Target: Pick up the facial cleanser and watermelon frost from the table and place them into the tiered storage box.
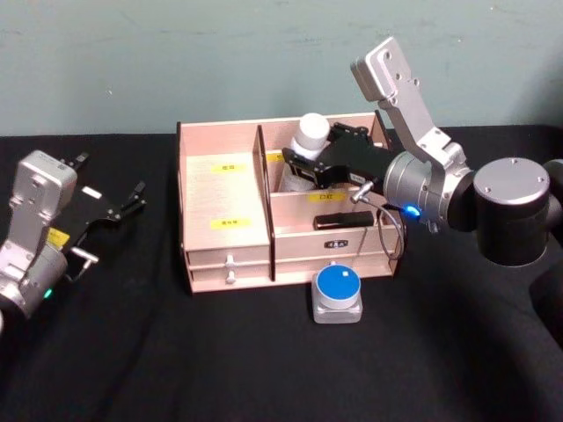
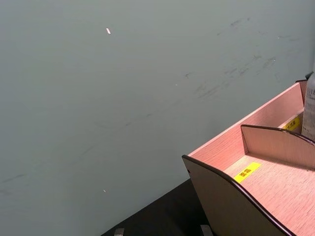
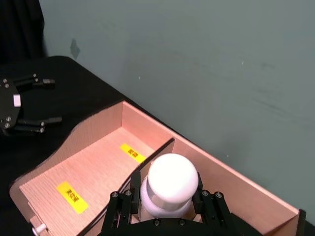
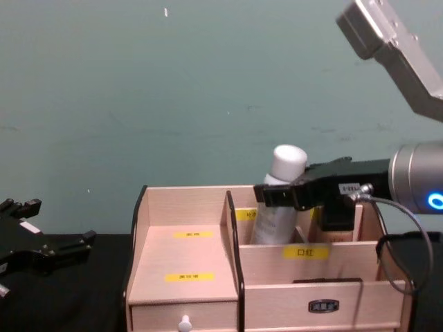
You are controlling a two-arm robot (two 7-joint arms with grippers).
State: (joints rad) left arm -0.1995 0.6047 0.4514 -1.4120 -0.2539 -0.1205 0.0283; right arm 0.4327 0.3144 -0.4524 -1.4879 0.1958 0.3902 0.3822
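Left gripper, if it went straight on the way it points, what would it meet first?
Probably the grey-green wall behind the table: the open left gripper points across the table at it, though depth is unclear.

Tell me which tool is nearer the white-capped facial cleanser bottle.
Right. The right tool grips the facial cleanser, tilted in a rear compartment of the tiered storage box. The left tool hangs open above the table, off to the box's left.
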